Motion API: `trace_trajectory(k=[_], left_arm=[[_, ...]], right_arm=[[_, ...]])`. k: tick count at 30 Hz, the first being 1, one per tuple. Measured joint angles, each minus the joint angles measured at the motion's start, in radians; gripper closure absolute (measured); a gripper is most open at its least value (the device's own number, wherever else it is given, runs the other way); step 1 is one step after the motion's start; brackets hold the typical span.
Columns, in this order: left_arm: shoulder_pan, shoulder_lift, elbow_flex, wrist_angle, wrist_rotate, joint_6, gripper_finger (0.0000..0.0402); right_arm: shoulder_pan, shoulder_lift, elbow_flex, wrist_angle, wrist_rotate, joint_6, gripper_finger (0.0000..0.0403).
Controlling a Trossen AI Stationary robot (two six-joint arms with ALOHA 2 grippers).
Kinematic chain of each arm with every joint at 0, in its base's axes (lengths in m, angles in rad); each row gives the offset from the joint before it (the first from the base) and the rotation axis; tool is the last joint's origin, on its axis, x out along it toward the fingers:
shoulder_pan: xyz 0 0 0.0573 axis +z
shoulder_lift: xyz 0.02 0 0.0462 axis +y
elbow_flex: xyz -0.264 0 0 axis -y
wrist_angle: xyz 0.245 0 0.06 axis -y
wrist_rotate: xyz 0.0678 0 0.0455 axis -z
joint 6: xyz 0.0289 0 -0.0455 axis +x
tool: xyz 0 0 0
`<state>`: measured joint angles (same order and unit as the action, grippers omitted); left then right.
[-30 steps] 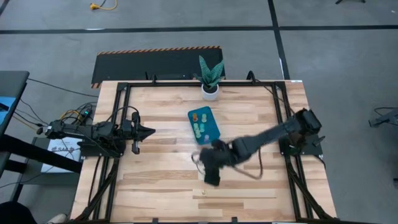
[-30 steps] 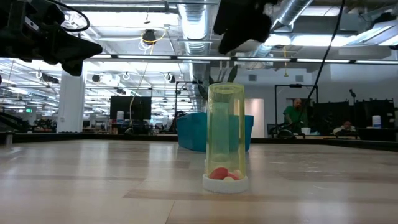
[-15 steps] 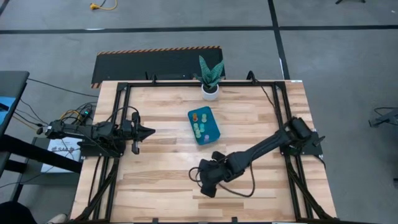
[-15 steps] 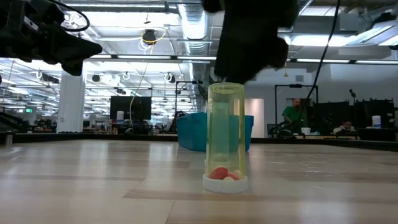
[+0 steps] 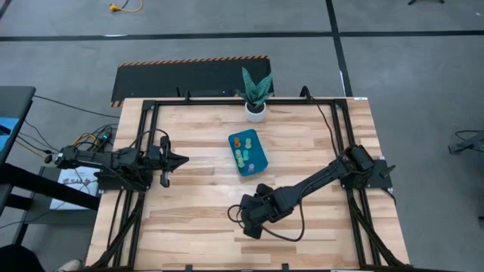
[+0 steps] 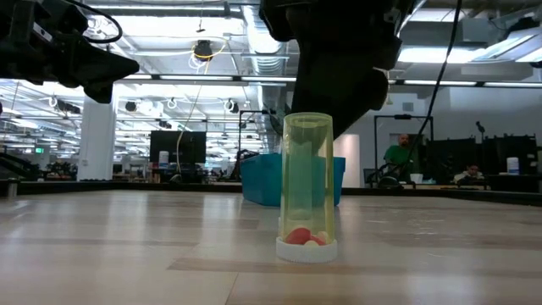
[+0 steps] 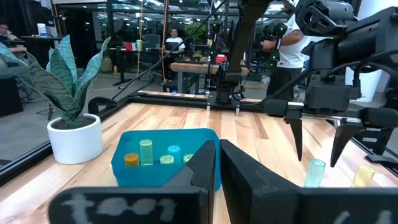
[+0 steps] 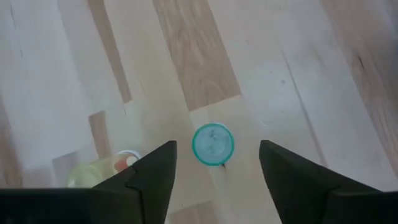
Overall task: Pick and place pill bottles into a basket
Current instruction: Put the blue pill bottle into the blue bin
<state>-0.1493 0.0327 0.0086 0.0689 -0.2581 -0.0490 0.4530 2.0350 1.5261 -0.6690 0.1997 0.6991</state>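
Note:
The teal basket [image 5: 248,151] stands at the table's middle and holds several small bottles [image 7: 146,151]. A teal bottle [image 8: 212,144] stands upright on the wood near the front. A yellow-green bottle [image 6: 307,186] stands cap-down beside it, with pills at its bottom. My right gripper [image 5: 252,219] points down over the teal bottle. It is open, with one finger on either side of the bottle's top [image 7: 316,165], and it touches nothing. My left gripper [image 5: 180,159] hovers shut at the table's left.
A white pot with a plant [image 5: 255,111] stands at the table's far edge behind the basket. The black frame rails [image 5: 144,143] run along the table's left and right sides. People show in the room beyond the table [image 7: 292,37].
My right gripper has swung toward the table's near edge and come down over the two bottles standing at the front. The bottles and the basket have stayed where they were.

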Motion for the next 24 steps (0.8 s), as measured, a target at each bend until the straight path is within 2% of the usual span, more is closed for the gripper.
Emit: trace_trajectory(k=[7, 24], left_arm=[[0.0, 0.0, 0.0, 0.0, 0.0, 0.0, 0.0393], [0.0, 0.0, 0.0, 0.0, 0.0, 0.0, 0.0393]], right_arm=[[-0.014, 0.0, 0.0, 0.014, 0.0, -0.034, 0.0178], [-0.045, 0.0, 0.0, 0.023, -0.073, -0.053, 0.0225]])
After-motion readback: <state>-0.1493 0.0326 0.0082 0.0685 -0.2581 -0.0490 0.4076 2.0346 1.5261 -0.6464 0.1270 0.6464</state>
